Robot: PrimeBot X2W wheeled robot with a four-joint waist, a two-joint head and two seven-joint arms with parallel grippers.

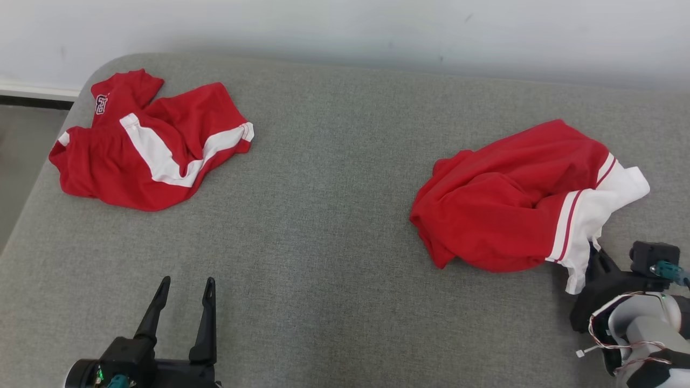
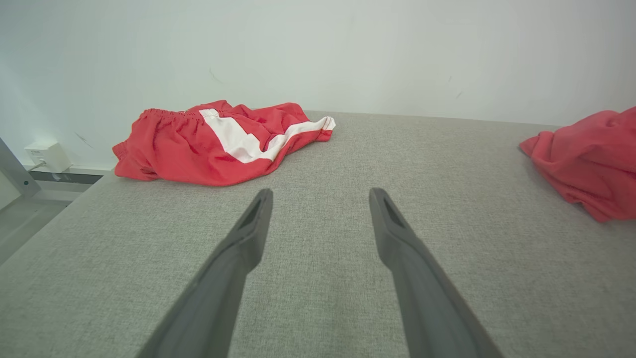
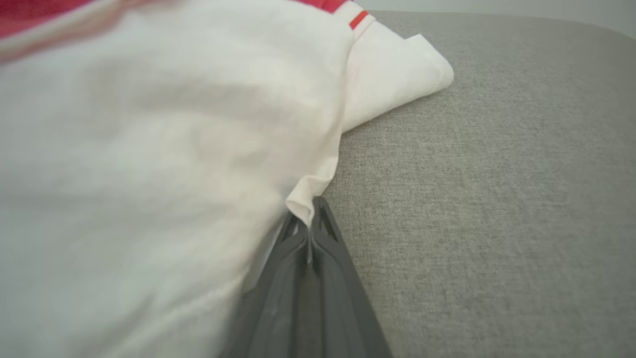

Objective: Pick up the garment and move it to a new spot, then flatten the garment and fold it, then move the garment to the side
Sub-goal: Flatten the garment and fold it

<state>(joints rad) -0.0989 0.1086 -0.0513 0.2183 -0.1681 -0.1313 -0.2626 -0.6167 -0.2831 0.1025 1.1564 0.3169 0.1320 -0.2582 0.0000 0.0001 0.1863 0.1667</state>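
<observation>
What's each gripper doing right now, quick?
Left gripper: open, holding nothing.
Right gripper: shut on the white edge of the red-and-white garment.

A bare test room: grey fabric-covered platform (image 1: 334, 161) against a plain white wall (image 1: 345, 27).

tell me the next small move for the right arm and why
Probably raise the right gripper a little, shut as it is. Its fingers pinch the white edge of the red garment, which lies bunched on the grey surface, so a lift would start the pick-up. The left gripper is open and well apart from that garment.
</observation>
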